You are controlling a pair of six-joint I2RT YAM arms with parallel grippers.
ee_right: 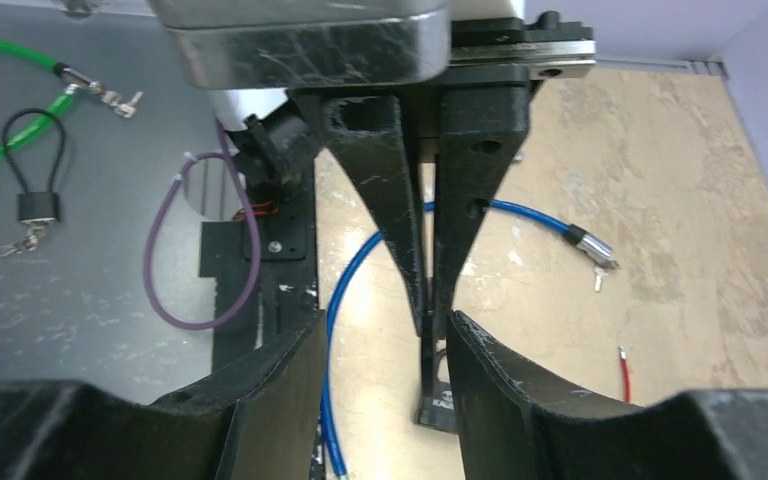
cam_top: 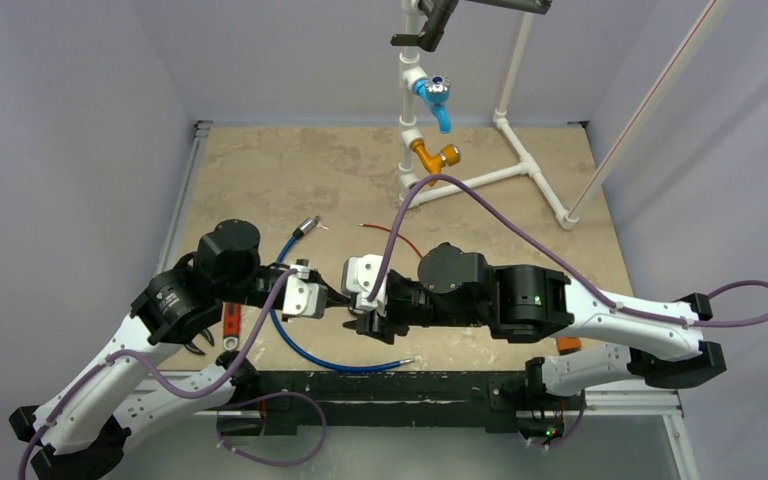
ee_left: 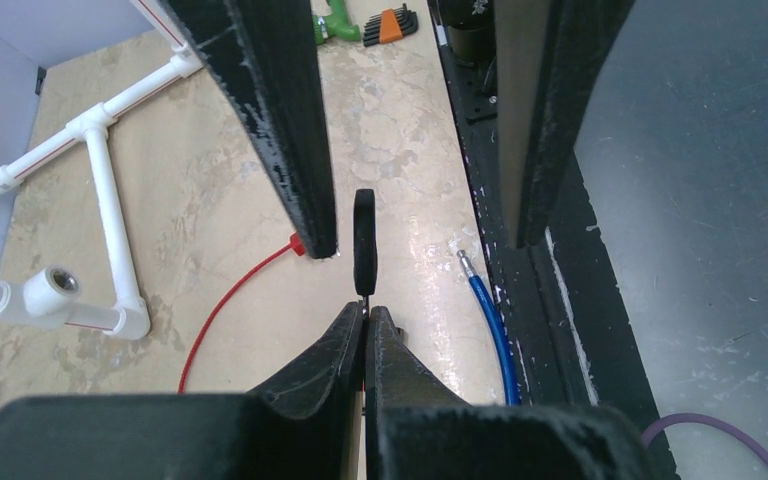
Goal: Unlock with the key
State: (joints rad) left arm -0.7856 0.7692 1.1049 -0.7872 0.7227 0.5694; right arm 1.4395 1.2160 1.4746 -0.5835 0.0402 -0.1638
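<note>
Left wrist view: left pincer (ee_left: 365, 315) pressed together on the thin metal blade of the key (ee_left: 363, 240). The key's black head sticks out past the tips, up off the bench (ee_left: 210, 200).

Right pincer (ee_right: 385, 330) is spread, one finger on each side of the black head. It sits closer to one finger than the other, and I see no firm contact from either wrist view.

Top external view: both pincers meet nose to nose above the near middle of the bench.

Also noted: a blue cable (ee_left: 490, 320) with metal ends lies on the bench under the meeting point. A red wire (ee_left: 230, 300) lies farther off. A small black loop padlock (ee_right: 37, 207) sits on the grey surface off the bench's edge. I cannot tell which lock the key is meant for.

Step in hand, as I judge it: passing the key from left to right, or re-gripping it by the head. Unlocking has not begun.

Next move calls for:
- The right fingers should press flat on the black head, centred, so the blade stays straight.
- The left should let go only once that pinch is firm, because the blade is thin and a skewed grip would likely twist the key.
- After that, the blade has to be lined up with a keyhole.
</note>
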